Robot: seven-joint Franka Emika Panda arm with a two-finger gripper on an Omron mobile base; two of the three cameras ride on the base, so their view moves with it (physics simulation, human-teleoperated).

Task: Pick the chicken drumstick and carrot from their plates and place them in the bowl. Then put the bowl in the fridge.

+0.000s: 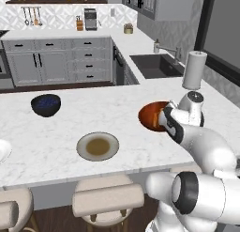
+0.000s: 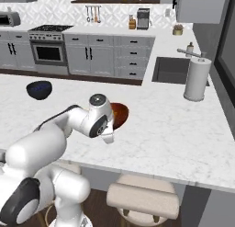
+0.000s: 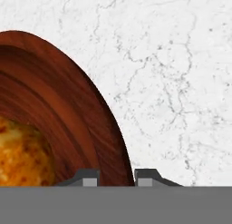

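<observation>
My gripper point(image 3: 117, 177) sits low at the bowl point(image 3: 68, 123), fingertips point(image 3: 86, 177) straddling its near rim: one tip over the inside wall, the other over the desk point(image 3: 181, 82) outside. Jaws slightly apart, a narrow gap matching the rim; clamped or not, cannot tell. Drumstick point(image 3: 20, 155) lies inside the bowl, left of the tips. Bowl is on the desk, right of the beige plate point(image 1: 97, 146), now empty. Carrot not made out. Likely rim grasp next.

The bowl's point(image 3: 68, 109) reddish-brown rim is sitting between the gripper's point(image 3: 117, 177) fingertips, golden chicken drumstick point(image 3: 20, 155) lying inside, marble counter point(image 3: 181, 82) stretching beside it.
</observation>
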